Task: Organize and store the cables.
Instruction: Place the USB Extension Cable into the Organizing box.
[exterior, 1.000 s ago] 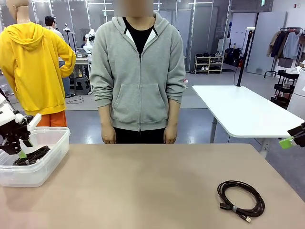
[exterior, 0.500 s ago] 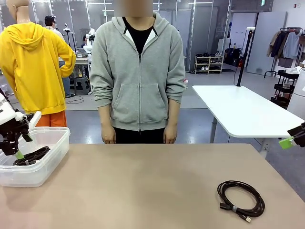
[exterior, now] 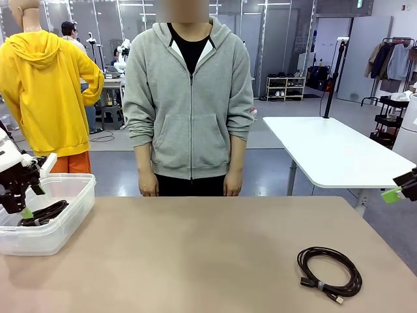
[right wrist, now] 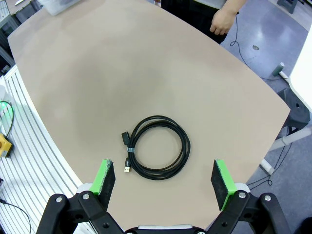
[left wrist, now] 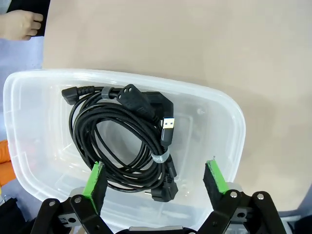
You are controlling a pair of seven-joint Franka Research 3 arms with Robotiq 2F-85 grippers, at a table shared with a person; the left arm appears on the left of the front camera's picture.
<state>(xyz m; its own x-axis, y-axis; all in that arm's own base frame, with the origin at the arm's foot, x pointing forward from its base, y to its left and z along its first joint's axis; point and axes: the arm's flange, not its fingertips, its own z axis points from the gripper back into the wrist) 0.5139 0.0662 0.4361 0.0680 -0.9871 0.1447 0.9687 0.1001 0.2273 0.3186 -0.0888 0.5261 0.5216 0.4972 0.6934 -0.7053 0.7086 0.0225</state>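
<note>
— Beige counter (exterior: 208,248): what's stored?
— Black coiled cables (left wrist: 126,136) lie in the clear plastic bin (exterior: 62,228) at far left; left fingers (left wrist: 156,180) hover above, spread wide, empty.
— What's left?
— One black round cable coil (exterior: 329,272) near right, loose. Right fingers (right wrist: 163,180) hang over it, wide open, holding nothing.

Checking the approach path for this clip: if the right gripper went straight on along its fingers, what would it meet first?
Most likely the coiled black cable lying alone on the table. It sits between the open fingers of the right gripper in its wrist view, with nothing in between, though how far off is unclear.
</note>
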